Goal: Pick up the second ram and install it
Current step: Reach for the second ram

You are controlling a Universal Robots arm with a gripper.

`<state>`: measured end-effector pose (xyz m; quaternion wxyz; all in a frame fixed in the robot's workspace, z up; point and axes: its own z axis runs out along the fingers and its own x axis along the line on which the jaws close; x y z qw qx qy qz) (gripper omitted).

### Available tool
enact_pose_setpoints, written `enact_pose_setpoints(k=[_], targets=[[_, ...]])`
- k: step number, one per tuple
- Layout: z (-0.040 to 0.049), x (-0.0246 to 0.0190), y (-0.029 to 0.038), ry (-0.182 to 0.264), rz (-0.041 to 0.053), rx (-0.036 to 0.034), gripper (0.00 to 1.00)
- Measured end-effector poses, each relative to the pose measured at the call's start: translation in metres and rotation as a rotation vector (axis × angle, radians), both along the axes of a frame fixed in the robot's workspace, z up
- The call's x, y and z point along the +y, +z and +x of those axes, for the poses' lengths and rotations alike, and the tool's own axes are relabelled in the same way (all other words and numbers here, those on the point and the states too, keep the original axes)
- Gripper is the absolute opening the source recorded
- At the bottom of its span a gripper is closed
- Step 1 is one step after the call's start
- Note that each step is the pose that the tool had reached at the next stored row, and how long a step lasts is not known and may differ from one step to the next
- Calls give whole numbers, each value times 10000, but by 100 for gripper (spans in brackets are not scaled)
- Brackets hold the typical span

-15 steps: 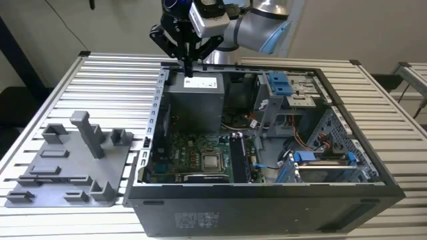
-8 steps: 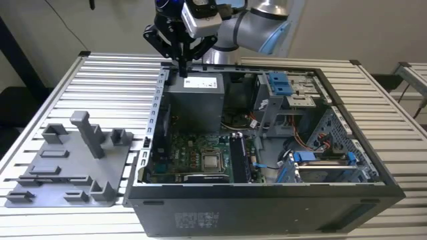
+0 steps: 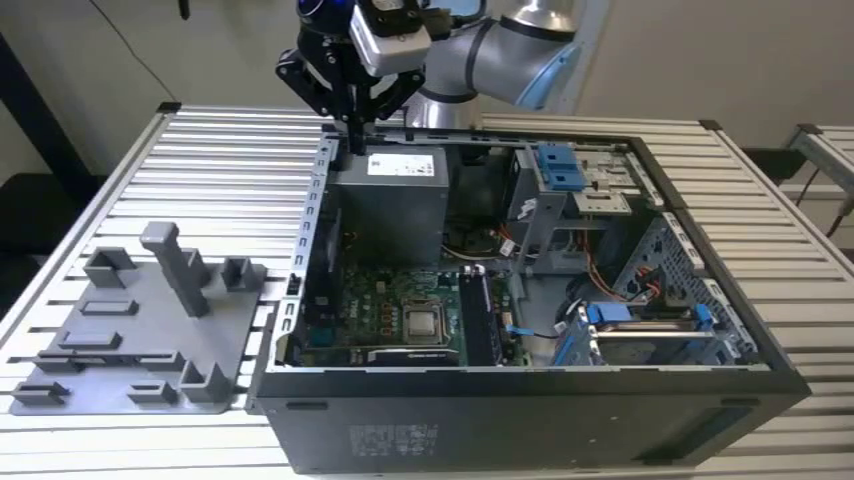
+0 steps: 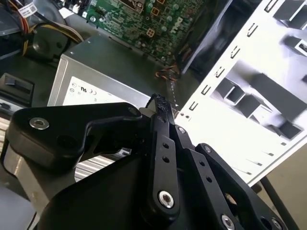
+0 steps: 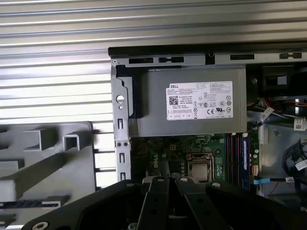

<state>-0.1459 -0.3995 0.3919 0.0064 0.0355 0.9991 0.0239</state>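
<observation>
Fingers (image 4: 163,139) pressed together | gripper (image 3: 358,140) above power supply (image 3: 387,215) | white printed label (image 5: 199,100) on its top face

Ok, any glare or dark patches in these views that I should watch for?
Second wrist view: the grey plastic holder tray is washed out almost white. First wrist view: glare stripes the ribbed metal table. Exterior view: even light, the open black computer case shaded inside.
</observation>
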Motion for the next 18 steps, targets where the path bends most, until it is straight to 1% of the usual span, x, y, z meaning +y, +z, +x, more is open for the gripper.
enact_pose_setpoints(k=[8, 18], targets=[[-81, 0, -1, -1, -1, 31, 11], [-277, 0, -4, -1, 0, 59, 11]])
